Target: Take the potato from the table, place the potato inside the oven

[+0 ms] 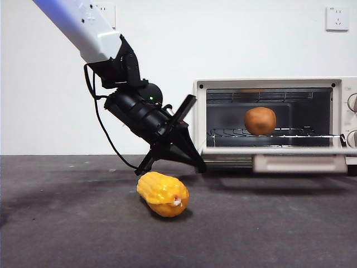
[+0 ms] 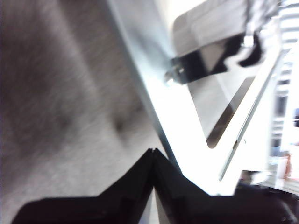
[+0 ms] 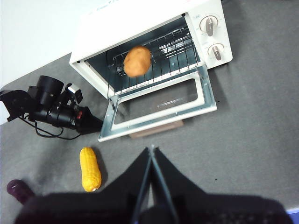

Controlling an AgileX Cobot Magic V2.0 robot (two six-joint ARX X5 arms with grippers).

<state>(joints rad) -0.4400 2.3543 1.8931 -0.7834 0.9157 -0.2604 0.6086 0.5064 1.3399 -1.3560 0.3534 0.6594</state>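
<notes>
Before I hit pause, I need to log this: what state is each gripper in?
Left gripper: shut, holding nothing, by the open oven door's corner.
Right gripper: shut, holding nothing, high above the table.

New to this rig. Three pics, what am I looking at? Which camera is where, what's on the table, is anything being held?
This is a two-armed robot at a table; each arm ends in a black two-jawed pincer.

The front view looks level across the table. The two wrist views come from cameras mounted on each arm.

The oven stands with its door folded down, and the potato already rests on its wire rack. A yellow corn cob lies on the table. A dark purple object sits at the edge of the right wrist view, too cut off to identify.

The left pincer is at the open door's corner, jaws shut, holding nothing. The right pincer hangs high above, also shut and empty.
</notes>
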